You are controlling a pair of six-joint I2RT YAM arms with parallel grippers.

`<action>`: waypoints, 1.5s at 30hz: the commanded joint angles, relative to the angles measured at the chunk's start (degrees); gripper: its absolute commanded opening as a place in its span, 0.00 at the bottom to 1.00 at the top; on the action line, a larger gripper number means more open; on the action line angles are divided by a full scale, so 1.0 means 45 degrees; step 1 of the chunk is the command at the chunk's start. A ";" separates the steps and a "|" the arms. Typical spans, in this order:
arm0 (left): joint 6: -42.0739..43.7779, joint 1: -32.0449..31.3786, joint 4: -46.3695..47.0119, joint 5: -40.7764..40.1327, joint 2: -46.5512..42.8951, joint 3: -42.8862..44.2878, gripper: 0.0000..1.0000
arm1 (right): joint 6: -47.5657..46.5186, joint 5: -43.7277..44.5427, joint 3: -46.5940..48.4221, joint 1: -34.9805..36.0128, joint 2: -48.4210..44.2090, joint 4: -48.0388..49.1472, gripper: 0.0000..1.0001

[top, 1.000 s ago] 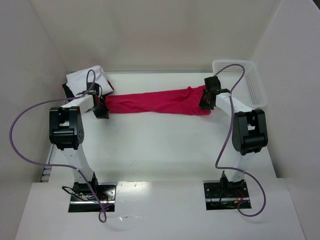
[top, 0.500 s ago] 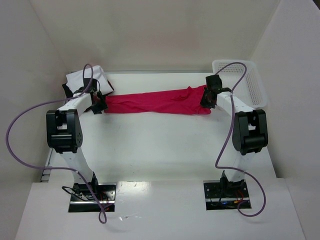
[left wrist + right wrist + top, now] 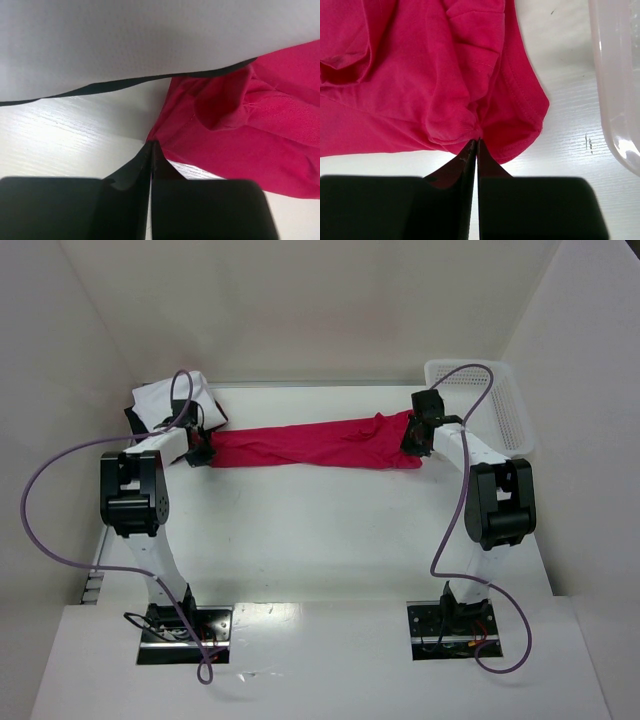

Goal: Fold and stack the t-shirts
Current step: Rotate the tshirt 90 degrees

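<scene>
Lying stretched across the far half of the white table [image 3: 320,530], the crimson red cloth t-shirt [image 3: 310,445] is pinched at its nine-o'clock end by the left gripper [image 3: 151,150] and at its three-o'clock end by the right gripper [image 3: 477,146], with both sets of jaws pressed together on the fabric. A folded white t-shirt [image 3: 172,400] is seen at ten o'clock, and a white plastic mesh basket [image 3: 500,410] at two o'clock.

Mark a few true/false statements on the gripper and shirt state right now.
1. The left gripper and right gripper are each shut on an end of the red t-shirt. True.
2. The red t-shirt is folded into a small rectangle. False: it is stretched out as a long bunched band between the grippers.
3. The basket sits at the table's far right, beyond the right gripper. True.
4. The white t-shirt lies in the basket. False: it lies at the far left corner.
</scene>
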 commanded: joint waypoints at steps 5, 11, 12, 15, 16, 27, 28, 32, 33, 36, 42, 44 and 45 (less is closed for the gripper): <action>0.0434 0.0032 -0.1034 -0.0178 -0.0947 -0.0132 0.00 | -0.0053 0.0893 0.0310 -0.0383 -0.0110 0.0133 0.00; 0.0806 0.0032 -0.2363 0.0309 -0.2433 -0.0892 0.00 | -0.0053 0.1010 0.0428 -0.0384 -0.0227 0.0133 0.00; 0.0806 0.0032 -0.2596 0.0310 -0.2569 -0.0894 0.00 | -0.0053 0.1010 0.0428 -0.0384 -0.0227 0.0133 0.00; 0.0632 0.0032 -0.3824 0.0853 -0.3074 -0.1048 0.00 | -0.0053 0.1127 0.0428 -0.0384 -0.0227 0.0133 0.00; 0.0320 0.0032 -0.4042 0.1244 -0.3271 -0.1185 0.00 | -0.0169 0.1243 0.0428 -0.0384 -0.0227 0.0133 0.00; -0.1027 -0.0786 -0.6640 0.1619 -0.7217 -0.4075 0.00 | -0.0520 0.0854 0.1616 -0.0501 0.0398 0.0250 0.00; -0.1320 -0.1155 -0.7067 0.1619 -0.7489 -0.4077 0.00 | -0.0521 0.0854 0.1890 -0.0501 0.0707 0.0250 0.00; -0.2276 -0.2403 -0.7929 0.1968 -0.8213 -0.4077 0.00 | -0.0521 0.0348 0.2555 -0.0501 0.1159 0.0368 0.00; -0.2454 -0.2738 -0.7931 0.2125 -0.8331 -0.4077 0.00 | -0.0521 0.0346 0.2730 -0.0501 0.1276 0.0368 0.00; -0.3314 -0.4378 -0.8067 0.2478 -0.8604 -0.4720 0.00 | -0.0521 -0.0258 0.3822 -0.0501 0.2133 0.0232 0.00; -0.4447 -0.6723 -0.8184 0.3082 -0.8605 -0.4839 0.00 | -0.0560 -0.0259 0.4976 -0.0345 0.3035 0.0114 0.00; -0.4644 -0.7523 -0.7796 0.3842 -0.8722 -0.4839 0.00 | -0.0560 -0.0396 0.5406 -0.0345 0.3580 0.0114 0.00; -0.4760 -0.8126 -0.7426 0.4425 -0.8838 -0.4839 0.00 | -0.0560 -0.0551 0.5795 -0.0229 0.3852 0.0114 0.00</action>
